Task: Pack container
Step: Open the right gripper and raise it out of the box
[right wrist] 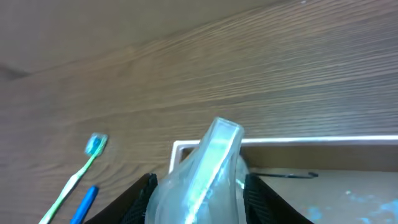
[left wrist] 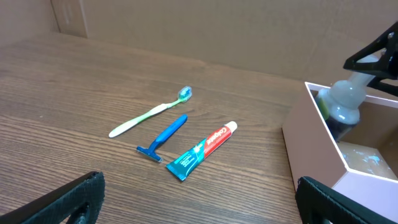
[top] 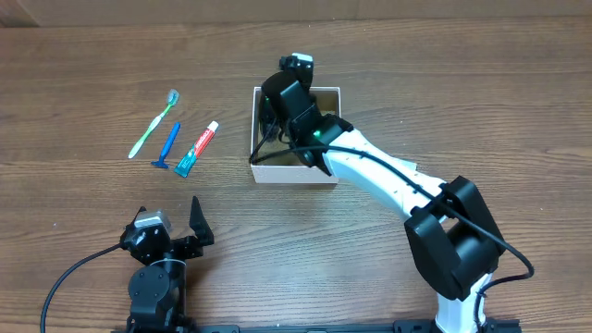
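The container [top: 294, 175] is a shallow white box with a brown floor, right of centre; it also shows in the left wrist view [left wrist: 309, 144] and the right wrist view [right wrist: 298, 142]. My right gripper [top: 280, 109] hangs over the box's left part, part open around a translucent pale plastic item [right wrist: 210, 163], which also shows in the left wrist view [left wrist: 341, 99]. A green toothbrush [top: 153, 123], a blue razor [top: 167, 145] and a toothpaste tube [top: 197, 149] lie on the table left of the box. My left gripper [top: 171, 218] is open and empty near the front edge.
The wooden table [top: 444, 83] spreads around the box. A thin dark item [right wrist: 286, 175] lies on the box floor. The right arm [top: 388, 180] reaches across from the front right. The toothbrush [left wrist: 149, 114], razor [left wrist: 163, 137] and toothpaste [left wrist: 202, 151] lie ahead of my left gripper.
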